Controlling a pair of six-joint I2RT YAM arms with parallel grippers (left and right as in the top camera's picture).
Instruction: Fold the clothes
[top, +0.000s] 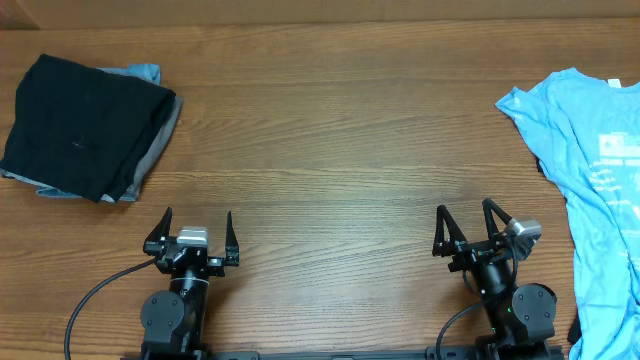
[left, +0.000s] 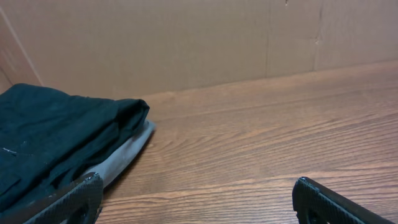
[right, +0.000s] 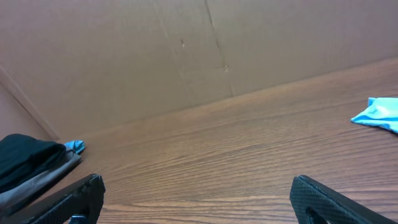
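Clothes (top: 598, 230): two lots are seen at opposite ends of the bench, one spread loose at the right, one stacked at the far left; all are judged soft, light and limp.
Bench (top: 330, 140): a brown wood-grain top is shown, bare between the two lots.
Light blue T-shirt (top: 585, 130): it is laid out unfolded at the right edge, partly cut off in the overhead view, with white print showing. It is expected to sag and drag when lifted, so a hold at two spaced points along a hem, shoulder or sleeve edge is judged best, with the thin fabric pinched close to the bench.
Black garment (top: 85, 125): it is seen folded on top of the left stack.
Grey garment (top: 165, 125): it is seen under the black one, only its right edge showing.
Left end effector (top: 197, 215): the fingers are spread wide and nothing is held; it is placed near the stack, apart from it.
Right end effector (top: 464, 208): the fingers are spread wide and nothing is held; it is placed near the T-shirt, not touching.
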